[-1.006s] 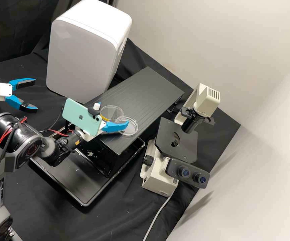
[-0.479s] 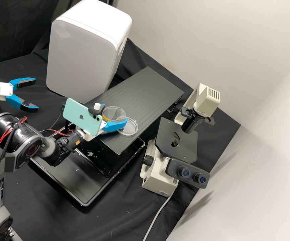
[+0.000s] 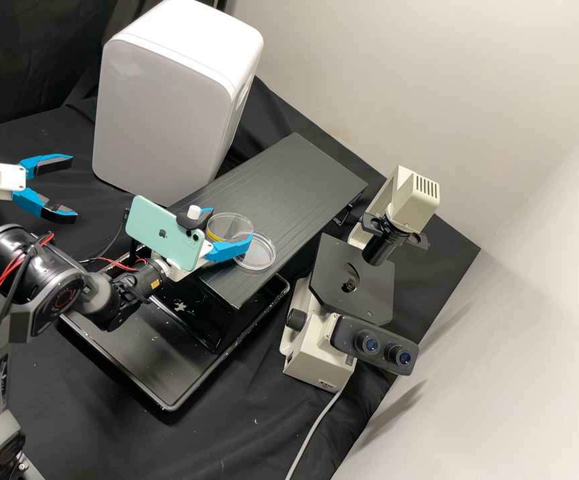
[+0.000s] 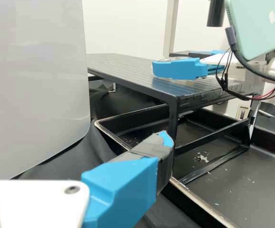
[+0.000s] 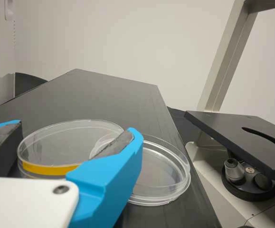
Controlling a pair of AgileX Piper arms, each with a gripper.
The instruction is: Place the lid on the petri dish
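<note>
The right gripper (image 3: pixel 231 235), left of centre in the high view, has its two blue fingers clamped on the lid (image 5: pixel 63 145), one dark pad on each side of the rim. The lid is a clear, round plastic piece with a yellow band around its lower wall. Being a circle, it has no long axis, and it sits level with its flat face up. It is low over the ribbed black shelf (image 3: pixel 289 180), though I cannot tell whether it touches. Just beside it, toward the frame's centre, the petri dish (image 3: pixel 259 253) lies flat near the shelf's front end, clear, shallow and thin-walled. In the right wrist view the lid's edge overlaps the dish, with the finger covering the spot where they meet. At the far left edge the left gripper (image 3: pixel 69 187) hangs over the black cloth with its fingers spread wide, gripping nothing. A smooth, rounded white box (image 3: pixel 169 100) stands in the upper left. A beige microscope (image 3: pixel 359 293) stands right of centre. A glossy black tray (image 3: pixel 156 360) lies under the shelf.
</note>
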